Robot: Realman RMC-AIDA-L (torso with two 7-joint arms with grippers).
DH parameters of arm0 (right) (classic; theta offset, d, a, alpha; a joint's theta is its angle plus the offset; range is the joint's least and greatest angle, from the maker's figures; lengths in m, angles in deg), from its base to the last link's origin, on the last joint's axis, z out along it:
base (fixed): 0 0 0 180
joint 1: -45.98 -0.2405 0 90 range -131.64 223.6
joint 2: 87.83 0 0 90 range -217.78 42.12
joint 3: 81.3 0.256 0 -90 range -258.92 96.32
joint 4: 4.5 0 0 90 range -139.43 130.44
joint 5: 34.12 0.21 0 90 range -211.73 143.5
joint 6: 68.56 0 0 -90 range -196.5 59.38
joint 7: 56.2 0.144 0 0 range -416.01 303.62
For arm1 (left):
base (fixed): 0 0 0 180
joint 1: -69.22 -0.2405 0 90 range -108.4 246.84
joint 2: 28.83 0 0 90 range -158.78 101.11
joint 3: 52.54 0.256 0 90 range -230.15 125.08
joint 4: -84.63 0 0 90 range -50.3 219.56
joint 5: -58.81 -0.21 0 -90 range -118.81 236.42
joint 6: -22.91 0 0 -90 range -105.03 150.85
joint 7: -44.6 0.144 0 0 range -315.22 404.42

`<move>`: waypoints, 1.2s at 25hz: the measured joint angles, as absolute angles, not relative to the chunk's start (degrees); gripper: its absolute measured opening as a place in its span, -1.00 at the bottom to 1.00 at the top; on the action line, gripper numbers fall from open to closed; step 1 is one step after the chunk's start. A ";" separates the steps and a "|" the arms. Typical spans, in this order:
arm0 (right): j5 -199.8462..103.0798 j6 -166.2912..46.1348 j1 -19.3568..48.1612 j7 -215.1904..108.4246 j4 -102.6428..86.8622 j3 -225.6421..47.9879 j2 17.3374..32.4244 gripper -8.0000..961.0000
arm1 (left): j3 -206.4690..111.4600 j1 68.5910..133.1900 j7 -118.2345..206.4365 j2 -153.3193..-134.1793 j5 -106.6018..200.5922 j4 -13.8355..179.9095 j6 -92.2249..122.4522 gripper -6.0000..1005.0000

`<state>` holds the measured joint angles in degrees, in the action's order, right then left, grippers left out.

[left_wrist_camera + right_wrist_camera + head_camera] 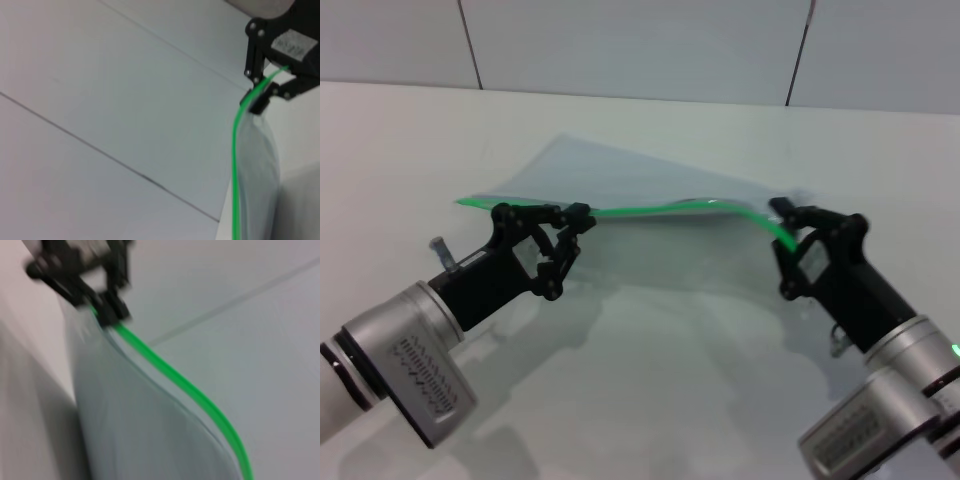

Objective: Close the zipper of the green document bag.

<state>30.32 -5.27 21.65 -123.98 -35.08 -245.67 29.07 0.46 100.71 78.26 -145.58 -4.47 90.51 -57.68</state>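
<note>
Green zipper [660,209] arcs between left gripper [582,220] and right gripper [790,225], both clamped on it, lifting the green document bag [620,175] mid-table; uneven pulling could tear it free.

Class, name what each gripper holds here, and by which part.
Both hold the green document bag by its zipper edge: left gripper midway along, right gripper near the end.
</note>
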 joint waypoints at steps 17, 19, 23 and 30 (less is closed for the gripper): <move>46.61 2.38 22.23 -123.27 -30.25 -245.33 29.39 -0.89 | 0.53 98.78 78.16 -145.65 0.27 90.49 -58.16 -0.57; 50.39 4.62 22.02 -123.17 -30.54 -245.34 29.43 -0.89 | 0.54 99.24 77.82 -145.80 0.27 90.50 -58.30 -0.55; 56.23 9.67 21.74 -120.06 -31.90 -245.49 29.42 -0.82 | -0.29 99.66 70.12 -145.64 1.13 90.52 -61.43 -0.53; 55.73 15.98 22.07 -104.92 -32.17 -246.02 29.41 -0.28 | -5.40 99.17 55.58 -145.35 4.79 90.14 -68.36 -0.31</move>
